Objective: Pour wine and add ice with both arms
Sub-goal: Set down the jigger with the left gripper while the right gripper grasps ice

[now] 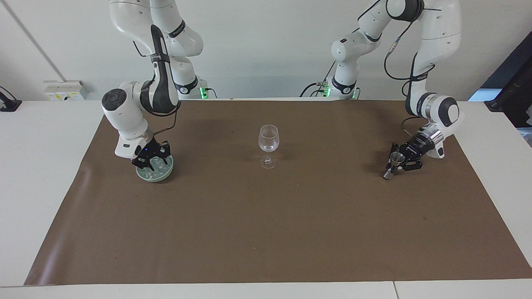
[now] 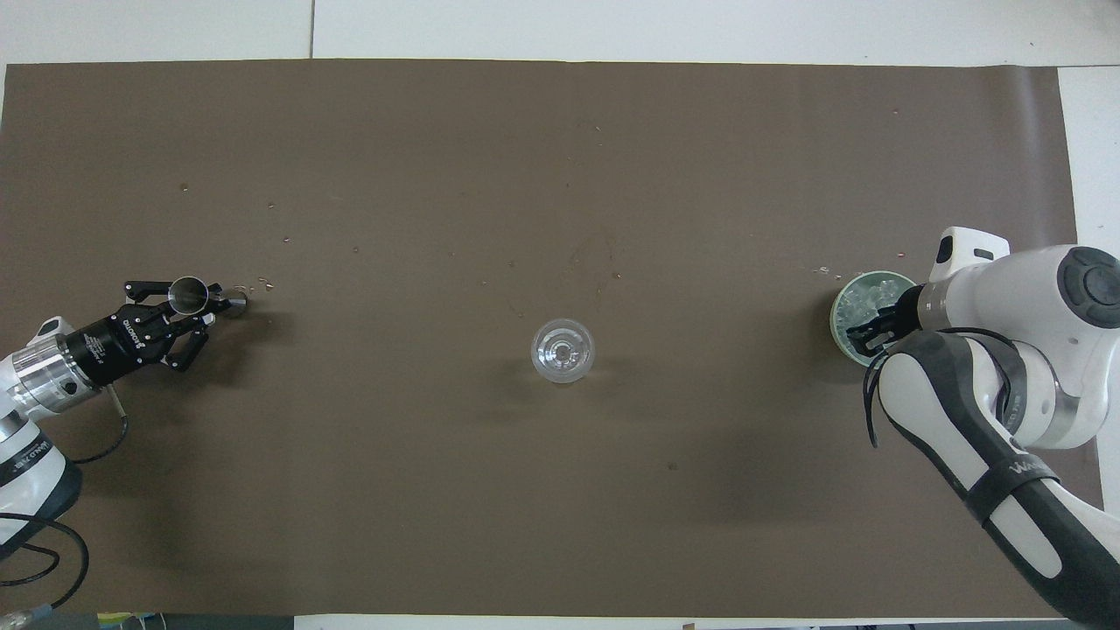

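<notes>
Standing at the open edge of the brown paper table cover [image 1: 266,232], I am seeing all the work happening in 1 row nearer the robots.

At the right arm's end, the right gripper [image 1: 152,161] is reaching down into the shallow pale-green round dish [image 1: 163,175], which is holding the ice [image 2: 866,297], small clear glassy chunks. Its fingers are standing a little apart among the chunks; I cannot tell whether a piece is between them.

In the middle, the clear stemmed wine glass [image 1: 268,143] is standing upright, with no visible wine and, as far as I can tell, no ice in it.

At the left arm's end, the left gripper [image 1: 400,161] is closed on the small steel double-cone jigger [image 1: 393,164], whose lower cone is touching the cover or very nearly so.

I judge that the right pickup is under way and the left gripper is setting the jigger down. Next, the right gripper is needing a firm pinch on 1 slippery chunk, and the left is needing to open and let go of the jigger on the table.
</notes>
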You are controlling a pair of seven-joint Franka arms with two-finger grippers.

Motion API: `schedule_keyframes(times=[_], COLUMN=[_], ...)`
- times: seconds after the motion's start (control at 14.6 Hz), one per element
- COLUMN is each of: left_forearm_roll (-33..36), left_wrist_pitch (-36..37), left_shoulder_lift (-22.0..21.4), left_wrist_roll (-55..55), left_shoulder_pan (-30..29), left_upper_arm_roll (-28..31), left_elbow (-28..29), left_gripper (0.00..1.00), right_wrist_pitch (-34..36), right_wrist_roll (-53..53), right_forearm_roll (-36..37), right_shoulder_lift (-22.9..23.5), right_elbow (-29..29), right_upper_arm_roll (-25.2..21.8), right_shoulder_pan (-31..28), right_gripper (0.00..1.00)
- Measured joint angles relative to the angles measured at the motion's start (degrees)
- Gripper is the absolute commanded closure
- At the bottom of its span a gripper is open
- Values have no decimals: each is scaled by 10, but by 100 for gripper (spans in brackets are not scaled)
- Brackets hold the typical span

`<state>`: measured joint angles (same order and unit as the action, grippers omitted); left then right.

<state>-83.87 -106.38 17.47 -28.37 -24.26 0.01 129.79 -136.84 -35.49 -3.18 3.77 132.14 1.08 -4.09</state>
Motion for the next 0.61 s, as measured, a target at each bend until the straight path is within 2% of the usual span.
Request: schedule_keyframes(times=[0.07, 0.14, 0.61], left_forearm_roll=[-1, -1, -3], left_wrist_pitch=[-2, -3, -4], left_shoulder_lift=[0, 0, 0], left_wrist_roll=[-2, -5, -8], left_shoulder_pan=[0, 0, 0], left_upper_arm_roll=[0, 0, 0], left_elbow=[1, 2, 3], left_gripper=[62, 1, 0], right_wrist_pitch=[0, 0, 1], right_wrist_roll=[0, 0, -1], right_forearm_roll=[0, 0, 0], right_shoulder_lift=[0, 0, 0], right_elbow=[-1, -3, -8], right_upper_arm_roll=[1, 2, 2], right_shoulder_pan=[0, 0, 0], right_gripper=[47, 47, 47])
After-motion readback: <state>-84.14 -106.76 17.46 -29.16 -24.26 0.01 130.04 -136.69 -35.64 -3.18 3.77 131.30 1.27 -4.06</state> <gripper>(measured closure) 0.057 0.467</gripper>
